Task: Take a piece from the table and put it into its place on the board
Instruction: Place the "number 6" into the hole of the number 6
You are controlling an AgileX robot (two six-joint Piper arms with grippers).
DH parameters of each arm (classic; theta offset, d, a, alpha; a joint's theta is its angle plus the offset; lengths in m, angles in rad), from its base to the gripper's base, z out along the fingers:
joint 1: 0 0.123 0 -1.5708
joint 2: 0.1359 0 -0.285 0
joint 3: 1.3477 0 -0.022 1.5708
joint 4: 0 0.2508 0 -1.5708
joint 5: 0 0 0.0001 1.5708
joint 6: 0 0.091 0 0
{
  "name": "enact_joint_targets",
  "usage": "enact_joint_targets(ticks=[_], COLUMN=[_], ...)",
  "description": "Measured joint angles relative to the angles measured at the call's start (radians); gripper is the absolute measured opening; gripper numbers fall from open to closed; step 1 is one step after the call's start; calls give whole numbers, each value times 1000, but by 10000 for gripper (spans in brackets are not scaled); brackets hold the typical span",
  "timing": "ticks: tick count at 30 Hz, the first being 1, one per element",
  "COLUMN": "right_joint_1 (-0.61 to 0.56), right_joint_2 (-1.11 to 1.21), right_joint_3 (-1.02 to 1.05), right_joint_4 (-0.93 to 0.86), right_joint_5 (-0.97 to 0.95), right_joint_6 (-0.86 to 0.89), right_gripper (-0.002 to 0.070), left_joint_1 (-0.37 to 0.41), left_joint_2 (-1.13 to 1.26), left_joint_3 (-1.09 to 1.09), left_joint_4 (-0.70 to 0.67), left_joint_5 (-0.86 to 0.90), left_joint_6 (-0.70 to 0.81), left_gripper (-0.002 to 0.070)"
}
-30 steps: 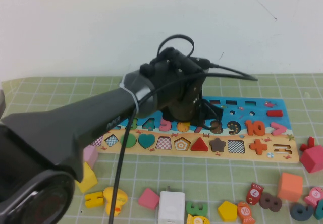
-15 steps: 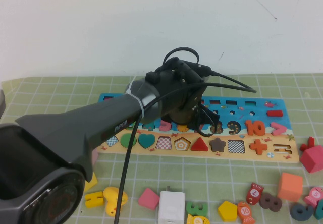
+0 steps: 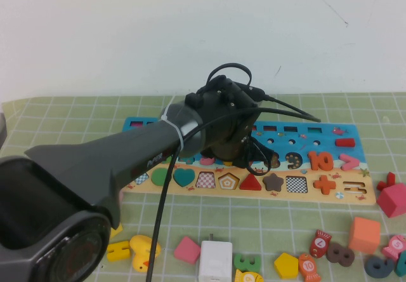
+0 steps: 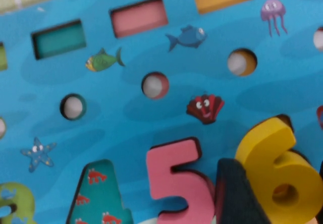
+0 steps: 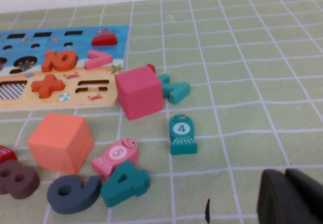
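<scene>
My left gripper (image 3: 237, 157) reaches over the board (image 3: 317, 136), at its row of digits. In the left wrist view the left gripper (image 4: 277, 199) is shut on the piece (image 4: 275, 168), a yellow "6". It holds the piece tilted just above the blue board (image 4: 151, 118), right beside the pink "5" (image 4: 176, 176). A dark finger (image 4: 237, 193) sits between the "5" and the "6". The piece is hidden by the arm in the high view. My right gripper (image 5: 290, 199) is shut and empty, high over the table (image 5: 242, 82), away from the board.
Loose pieces lie on the table (image 3: 266, 218) in front of the board: a white block (image 3: 216, 260), a yellow pentagon (image 3: 286, 265), an orange cube (image 3: 363, 234), a pink cube (image 3: 393, 199). Near the right gripper are a teal fish tag (image 5: 182, 134) and a teal "4" (image 5: 123, 183).
My left gripper has shifted slightly right and settled lower over the digit row, still holding the piece. The loose pieces have not moved.
</scene>
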State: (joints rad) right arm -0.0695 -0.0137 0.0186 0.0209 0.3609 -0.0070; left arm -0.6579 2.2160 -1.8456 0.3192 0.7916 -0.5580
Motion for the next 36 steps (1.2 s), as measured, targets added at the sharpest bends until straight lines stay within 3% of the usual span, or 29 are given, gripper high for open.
enact_joint_targets(ticks=[26, 28, 33, 36], right_joint_1=[0, 0, 0, 0], right_joint_2=[0, 0, 0, 0], right_joint_3=[0, 0, 0, 0], right_joint_4=[0, 0, 0, 0], right_joint_5=[0, 0, 0, 0], right_joint_6=[0, -2, -2, -2], right_gripper=[-3, -3, -3, -3], left_joint_1=[0, 2, 2, 0], left_joint_2=[10, 10, 10, 10], left_joint_3=[-10, -10, -10, -10], left_joint_4=[-27, -31, -51, -56], left_joint_5=[22, 28, 24, 13], left_joint_6=[14, 16, 26, 28], left_gripper=[281, 309, 472, 505])
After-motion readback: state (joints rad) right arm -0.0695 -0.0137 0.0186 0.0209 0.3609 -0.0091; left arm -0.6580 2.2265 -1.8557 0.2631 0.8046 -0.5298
